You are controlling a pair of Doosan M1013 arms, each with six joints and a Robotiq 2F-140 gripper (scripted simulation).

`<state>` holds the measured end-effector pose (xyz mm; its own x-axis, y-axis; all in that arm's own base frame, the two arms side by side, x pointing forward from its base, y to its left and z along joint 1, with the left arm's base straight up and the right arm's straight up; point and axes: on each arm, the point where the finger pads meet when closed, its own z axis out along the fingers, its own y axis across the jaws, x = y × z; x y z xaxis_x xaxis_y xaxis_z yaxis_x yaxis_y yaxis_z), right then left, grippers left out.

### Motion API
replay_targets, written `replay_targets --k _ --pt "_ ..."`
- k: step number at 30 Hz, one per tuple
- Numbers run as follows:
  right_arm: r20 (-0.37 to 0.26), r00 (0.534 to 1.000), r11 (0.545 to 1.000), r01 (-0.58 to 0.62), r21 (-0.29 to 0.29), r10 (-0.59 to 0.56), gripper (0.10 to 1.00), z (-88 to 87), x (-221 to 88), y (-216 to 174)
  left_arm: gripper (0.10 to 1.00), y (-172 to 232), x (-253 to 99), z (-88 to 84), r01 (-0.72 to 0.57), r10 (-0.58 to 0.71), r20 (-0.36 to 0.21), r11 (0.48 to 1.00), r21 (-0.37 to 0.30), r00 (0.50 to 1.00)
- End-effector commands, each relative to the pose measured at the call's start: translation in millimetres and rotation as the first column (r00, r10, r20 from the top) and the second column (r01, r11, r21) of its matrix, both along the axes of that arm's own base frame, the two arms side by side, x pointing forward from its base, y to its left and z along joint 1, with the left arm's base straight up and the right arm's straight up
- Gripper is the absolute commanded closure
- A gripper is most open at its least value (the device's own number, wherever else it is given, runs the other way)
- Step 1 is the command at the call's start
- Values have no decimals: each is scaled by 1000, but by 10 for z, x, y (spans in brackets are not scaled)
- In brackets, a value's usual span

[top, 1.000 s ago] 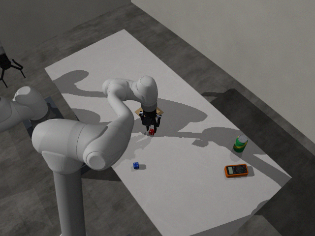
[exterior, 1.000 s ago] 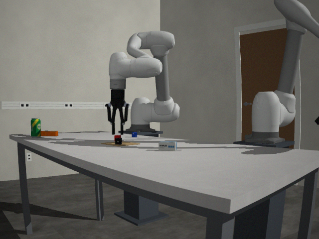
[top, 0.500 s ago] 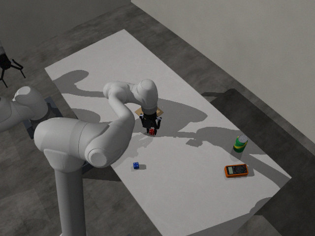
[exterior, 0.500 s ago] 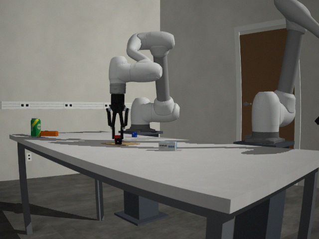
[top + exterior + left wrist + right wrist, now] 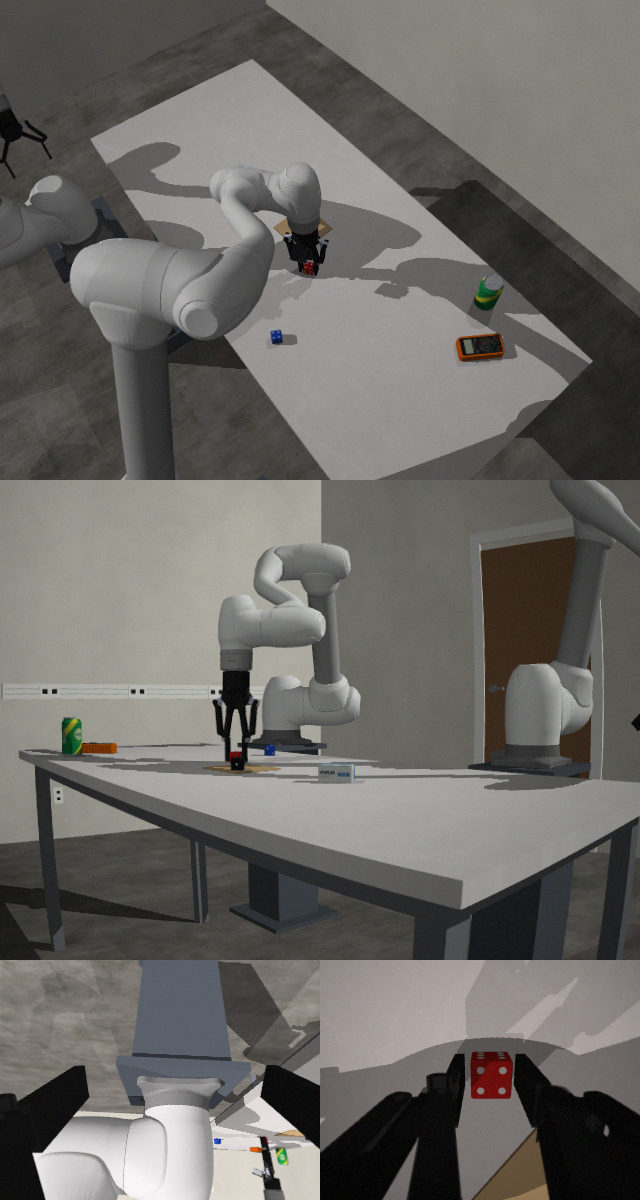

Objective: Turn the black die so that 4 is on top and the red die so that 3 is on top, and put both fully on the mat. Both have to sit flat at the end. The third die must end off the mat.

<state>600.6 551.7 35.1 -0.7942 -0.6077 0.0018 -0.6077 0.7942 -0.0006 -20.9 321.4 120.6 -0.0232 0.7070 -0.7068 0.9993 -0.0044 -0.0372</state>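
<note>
Right wrist view — red die [image 5: 308, 267] [image 5: 235, 754] [image 5: 266, 1139] [image 5: 491, 1079], 4 white pips camera-side, right pincer [image 5: 308, 270] [image 5: 236, 759] [image 5: 264, 1138] [image 5: 490, 1082] part-open around it — nothing gripped.
</note>
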Motion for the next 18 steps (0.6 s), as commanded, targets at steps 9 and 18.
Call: replay_targets --k 9,18 --pt "1 1000 1000 0 2 0 747 13 4 5 98 3 -1 4 0 0 0 1000 1 1000" --pt "1 1000 1000 0 2 0 855 13 4 5 98 3 -1 4 0 0 0 1000 1 1000"
